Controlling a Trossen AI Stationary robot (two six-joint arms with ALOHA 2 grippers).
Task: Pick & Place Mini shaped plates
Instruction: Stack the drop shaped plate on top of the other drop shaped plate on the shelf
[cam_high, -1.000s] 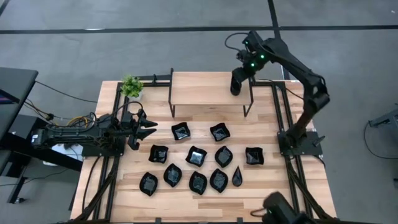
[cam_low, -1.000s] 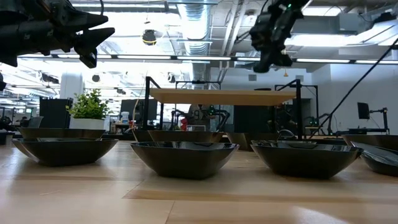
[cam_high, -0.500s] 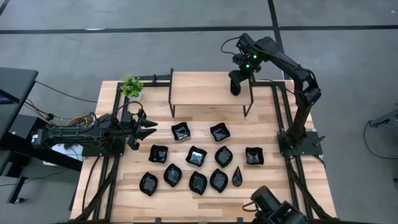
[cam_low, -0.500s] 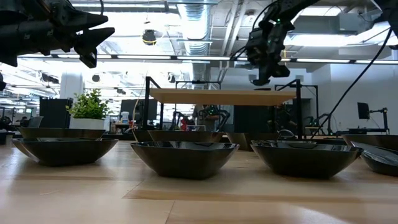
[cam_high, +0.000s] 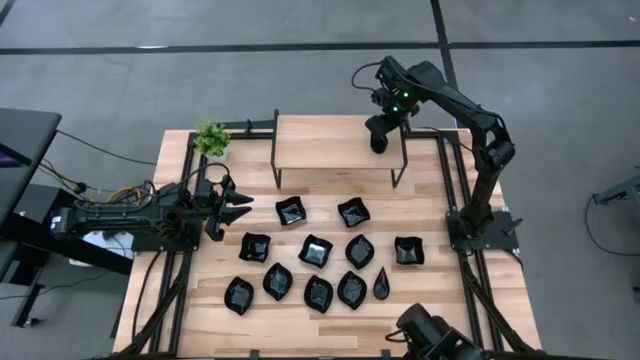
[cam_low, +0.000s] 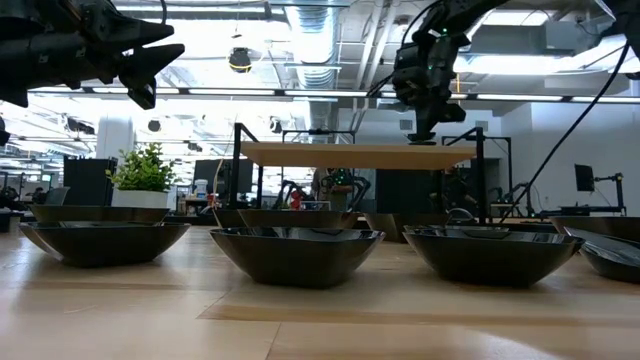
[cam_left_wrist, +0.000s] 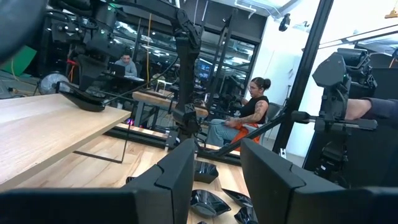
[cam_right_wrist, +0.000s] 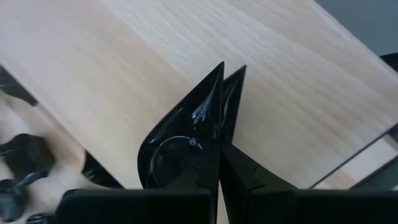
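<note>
At the table's left edge, no change to the left gripper (cam_high: 240, 208): partly open, empty. Mid-table, the mini shaped plates (cam_high: 315, 250) untouched. Farther right, down to the raised shelf (cam_high: 330, 145) with the right gripper (cam_high: 379, 140), pinched shut on a pointed plate (cam_right_wrist: 186, 143); set-down probably near. Nearness to the board clear from the low and left wrist views, the held plate from both wrist views.

I look through all four views and I find no text, label, brand, number or sign that I can read, on the table or in the room behind.
</note>
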